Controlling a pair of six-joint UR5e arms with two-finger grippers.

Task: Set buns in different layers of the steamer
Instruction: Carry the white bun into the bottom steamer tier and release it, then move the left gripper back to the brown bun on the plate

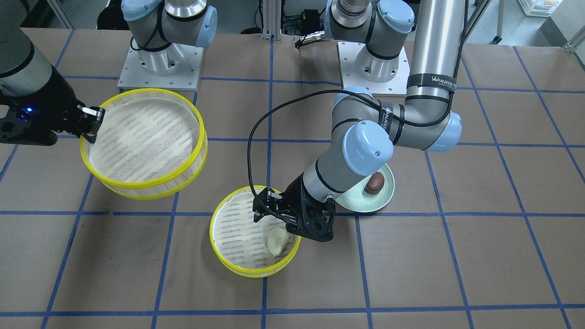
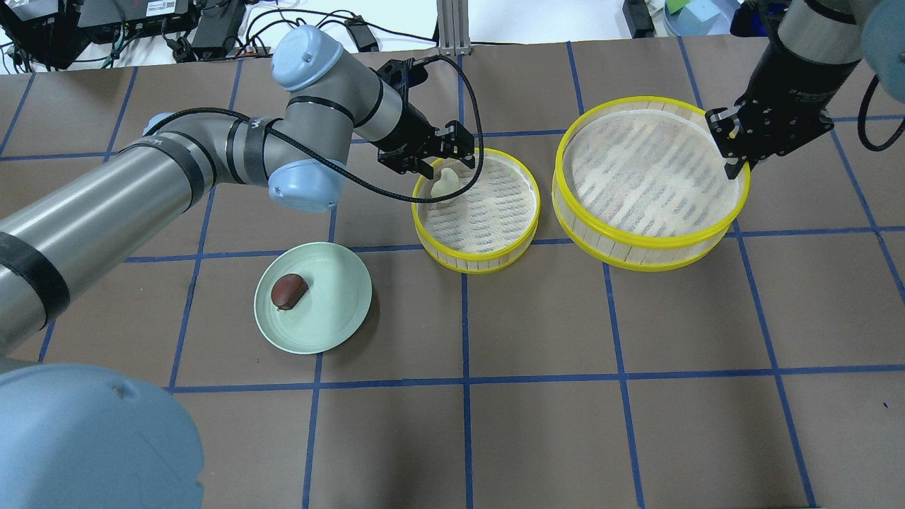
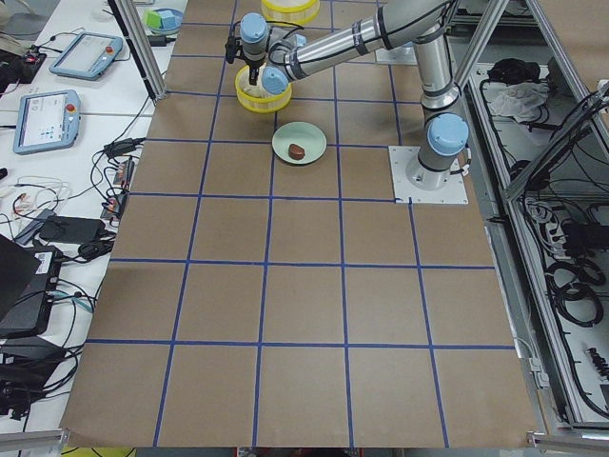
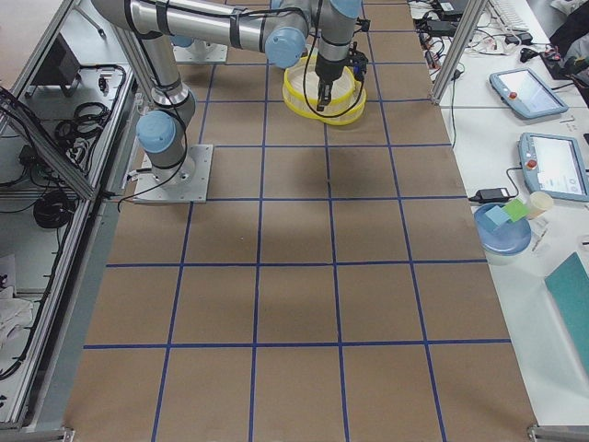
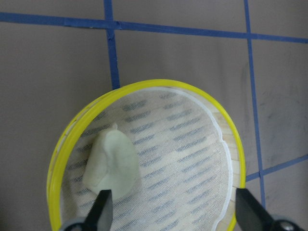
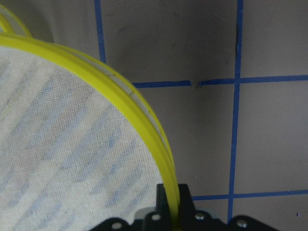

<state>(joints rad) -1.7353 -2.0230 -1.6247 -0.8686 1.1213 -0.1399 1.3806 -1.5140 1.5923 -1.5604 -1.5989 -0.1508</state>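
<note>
The cream-white bun lies in the smaller steamer layer, near its rim; it also shows in the front view and the left wrist view. My left gripper is open and empty well above that bun, with its fingers spread wide. The dark reddish-brown bun lies on the pale green plate. My right gripper is shut on the yellow rim of the larger steamer layer, which is empty and appears raised off the table.
The plate lies partly under my left arm's elbow in the front view. Brown paper with blue tape lines covers the table. The arm bases stand at the robot's edge.
</note>
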